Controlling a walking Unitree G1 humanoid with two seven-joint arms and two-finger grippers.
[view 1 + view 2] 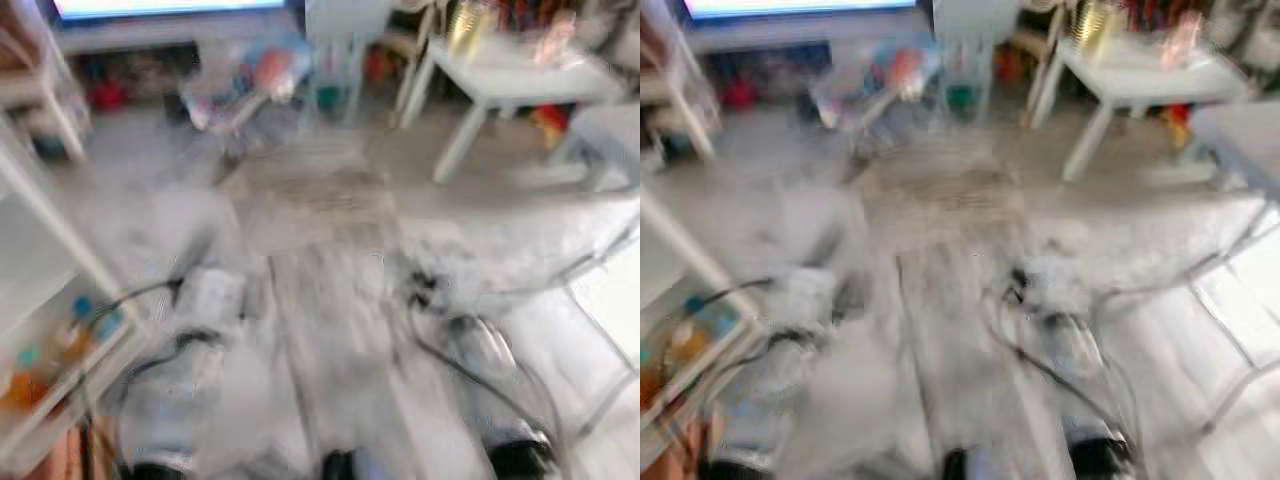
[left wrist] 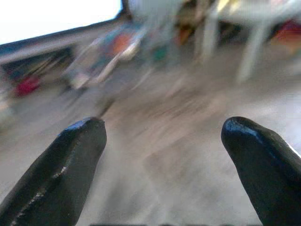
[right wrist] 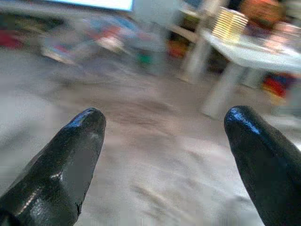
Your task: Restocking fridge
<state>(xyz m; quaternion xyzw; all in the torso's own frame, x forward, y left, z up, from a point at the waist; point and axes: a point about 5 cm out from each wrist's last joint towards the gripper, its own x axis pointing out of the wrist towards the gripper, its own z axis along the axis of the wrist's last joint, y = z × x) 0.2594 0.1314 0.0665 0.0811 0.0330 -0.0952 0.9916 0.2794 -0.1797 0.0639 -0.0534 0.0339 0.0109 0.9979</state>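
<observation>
both the left gripper (image 2: 162, 136) and right gripper (image 3: 164, 127) hang spread and empty over grey floor (image 1: 330, 300), short of the low white table (image 1: 520, 80), likely mid-walk; no fridge is identifiable.

Motion-blurred room, white table (image 1: 520, 85) indistinct

Blurred grey floor (image 1: 940, 220), white table (image 1: 1140, 80) beyond, both arms low.
</observation>
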